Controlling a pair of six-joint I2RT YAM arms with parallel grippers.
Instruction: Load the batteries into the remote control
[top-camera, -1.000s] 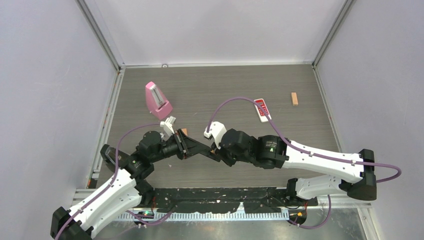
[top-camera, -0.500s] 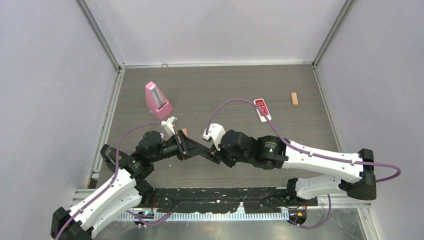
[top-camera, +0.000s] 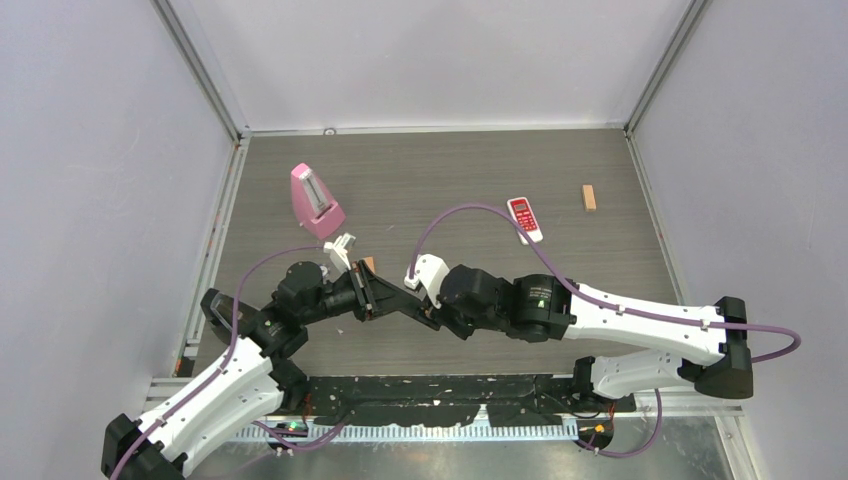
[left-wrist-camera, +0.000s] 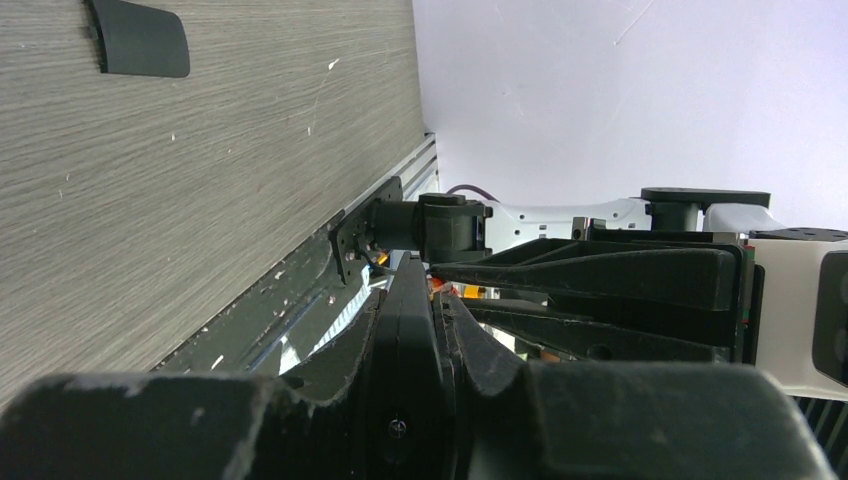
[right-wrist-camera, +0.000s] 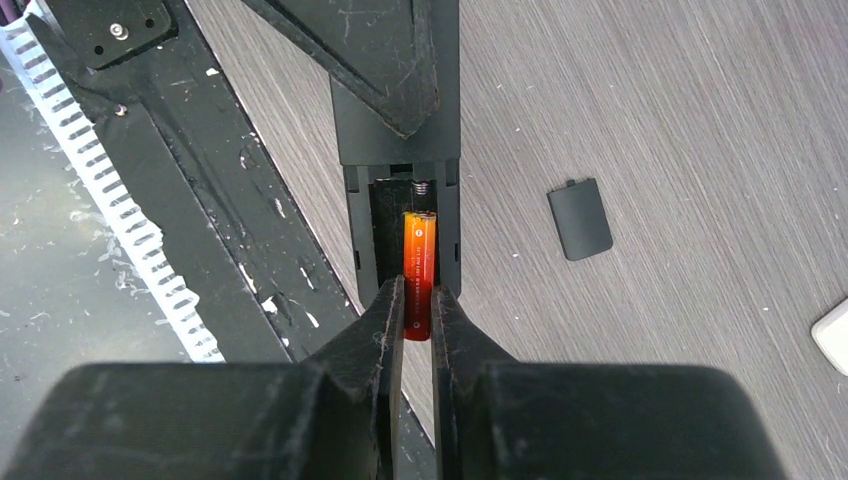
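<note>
The orange-red battery (right-wrist-camera: 420, 270) lies lengthwise in the open compartment of the black remote control (right-wrist-camera: 370, 150), its far end close to the spring. Whether it is fully seated I cannot tell. The right gripper (right-wrist-camera: 417, 295) is closed narrowly, pinching the battery's near end. The left gripper (left-wrist-camera: 415, 350) is clamped on the remote control, holding it above the near middle of the table (right-wrist-camera: 650, 120). The battery cover (right-wrist-camera: 580, 218) lies flat nearby. Farther right sit a white-and-red remote (top-camera: 525, 218) and a tan block (top-camera: 589, 197).

The right pincer (right-wrist-camera: 417, 300) pinches an orange battery (right-wrist-camera: 420, 245) — its far end inside the black remote (right-wrist-camera: 392, 152) — a dark lid (right-wrist-camera: 580, 218) lies on the tabletop (right-wrist-camera: 650, 120).
</note>
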